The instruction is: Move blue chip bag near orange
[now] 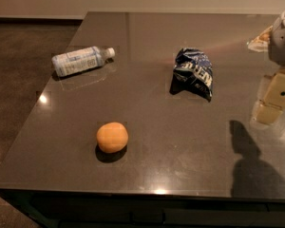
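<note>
The dark, glossy tabletop (180, 146) fills my view. My gripper (274, 101) hangs over its right edge, apart from everything; it is wide open. A clear water bottle (80, 61) lies on its side at the far left. The blue chip bag (194, 72) sits crumpled mid-tabletop, well apart from the orange (112, 137) nearer the front left.
</note>
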You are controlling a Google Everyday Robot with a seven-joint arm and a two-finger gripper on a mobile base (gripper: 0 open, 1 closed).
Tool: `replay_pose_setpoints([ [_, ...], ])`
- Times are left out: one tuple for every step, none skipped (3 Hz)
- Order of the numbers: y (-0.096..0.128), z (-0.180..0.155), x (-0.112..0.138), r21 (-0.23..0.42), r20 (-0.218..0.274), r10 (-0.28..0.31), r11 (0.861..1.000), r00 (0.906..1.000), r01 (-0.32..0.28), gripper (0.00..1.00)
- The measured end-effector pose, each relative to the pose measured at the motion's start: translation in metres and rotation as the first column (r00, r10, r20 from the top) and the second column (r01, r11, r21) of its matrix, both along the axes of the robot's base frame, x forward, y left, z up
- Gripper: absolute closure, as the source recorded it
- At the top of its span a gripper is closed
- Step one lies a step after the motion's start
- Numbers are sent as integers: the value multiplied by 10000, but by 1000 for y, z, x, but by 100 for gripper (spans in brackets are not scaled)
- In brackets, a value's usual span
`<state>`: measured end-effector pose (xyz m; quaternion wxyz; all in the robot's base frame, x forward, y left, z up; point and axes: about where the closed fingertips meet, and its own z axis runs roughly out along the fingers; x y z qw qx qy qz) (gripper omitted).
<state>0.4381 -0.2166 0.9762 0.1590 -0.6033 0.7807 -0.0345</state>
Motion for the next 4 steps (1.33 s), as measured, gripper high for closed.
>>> replay_pose_setpoints([
  [0, 0, 0, 0, 0, 0, 10000, 10000, 0, 0],
  [-1, -14, 26, 414, -15, -1091, 9932, 9940, 1091, 0],
  [2, -39, 66, 858, 261, -2204, 9723, 9751, 2175, 0],
  [4, -64, 109, 836, 922, -2639, 9629, 9601, 2566, 0],
])
